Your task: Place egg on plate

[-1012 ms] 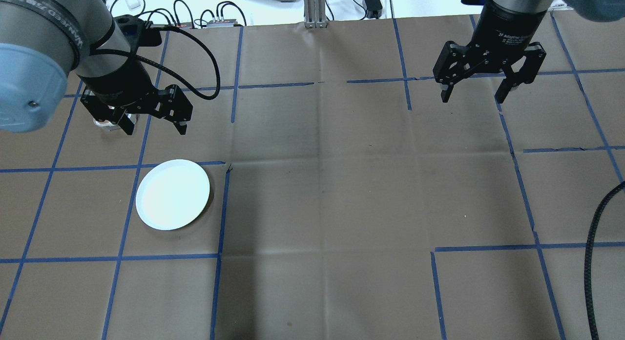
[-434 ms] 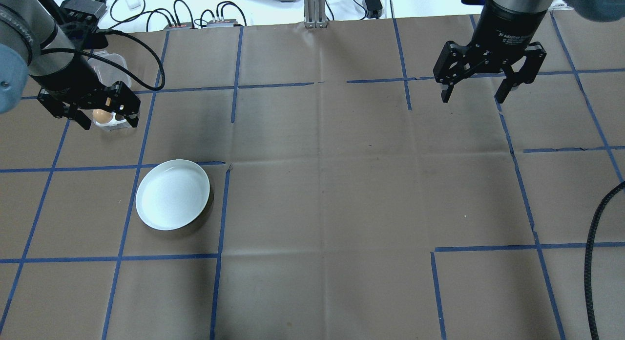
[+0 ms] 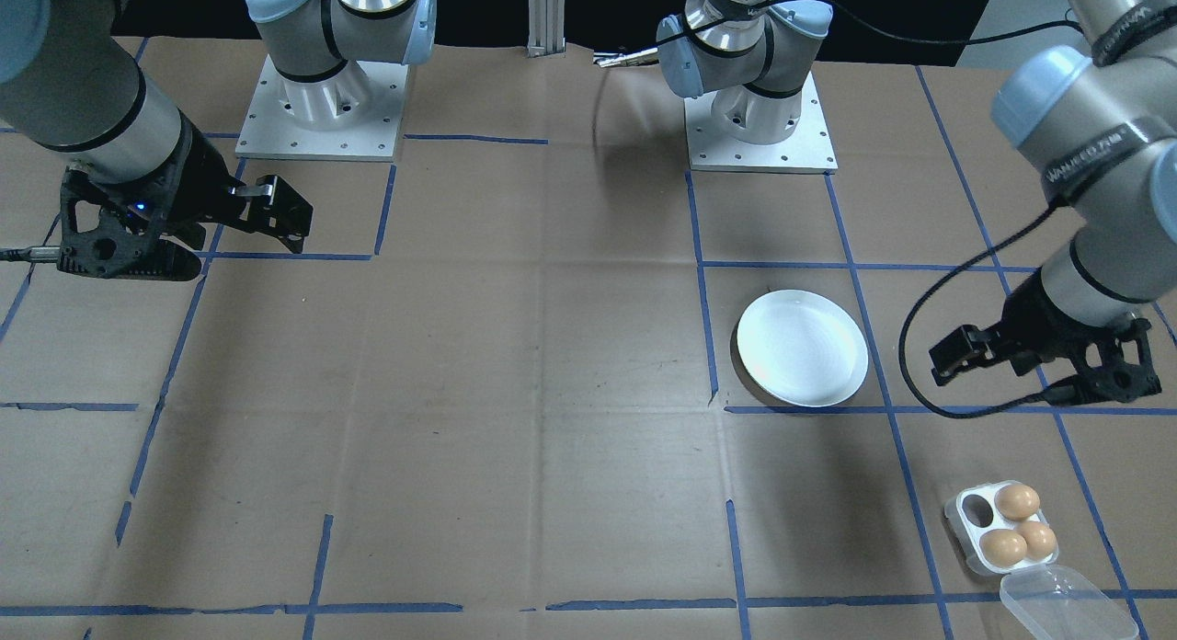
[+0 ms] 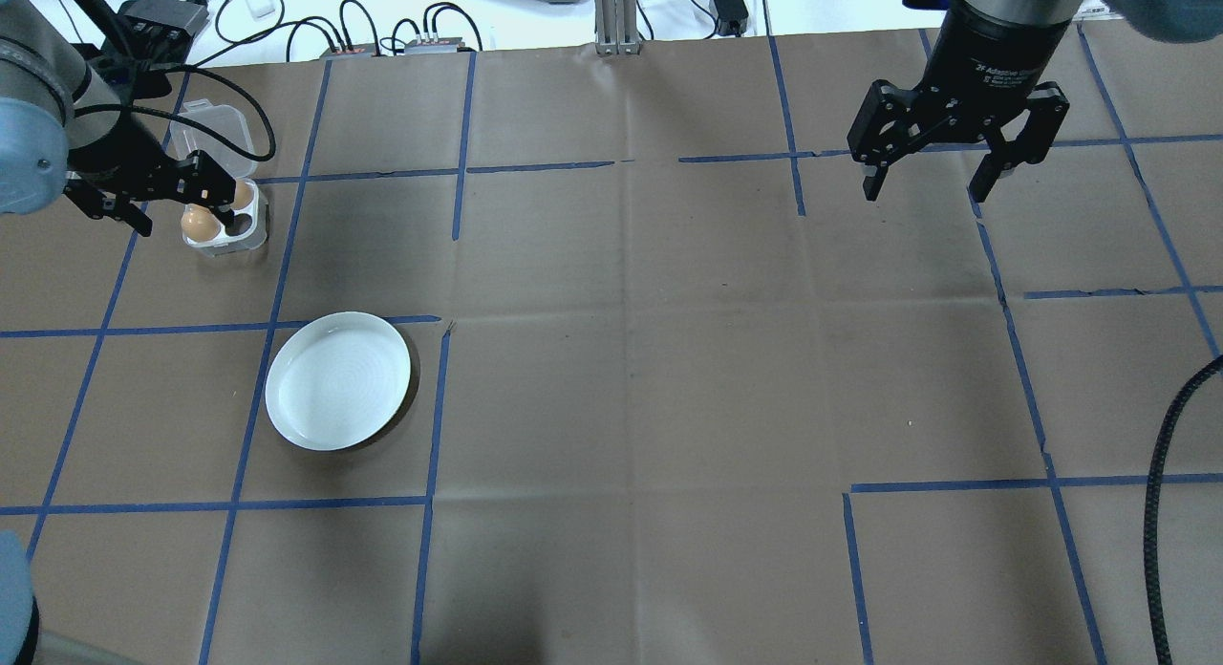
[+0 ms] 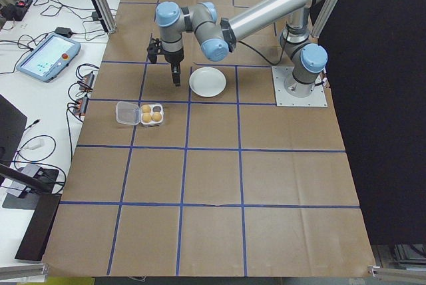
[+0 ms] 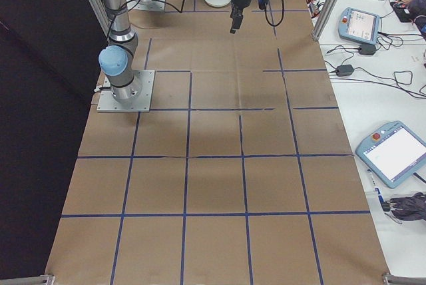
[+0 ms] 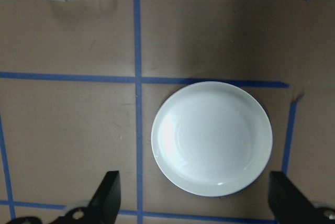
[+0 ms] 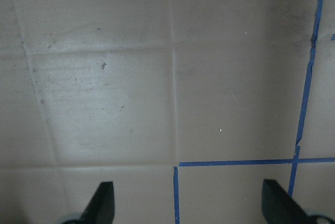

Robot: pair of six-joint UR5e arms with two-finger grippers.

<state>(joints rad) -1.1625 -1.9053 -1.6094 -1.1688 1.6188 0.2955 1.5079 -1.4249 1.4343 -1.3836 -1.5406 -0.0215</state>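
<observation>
Brown paper table: your left gripper [image 4: 172, 192], spread and empty, has swung off the plate [image 4: 338, 380] toward the tray [image 4: 225, 227]; no egg [image 4: 200, 225] grasped. Right gripper [image 4: 955, 168] spread, idle.

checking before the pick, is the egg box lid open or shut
Open. The clear lid is flipped back flat on the table beside the egg box, leaving three eggs and one empty hole uncovered.
</observation>
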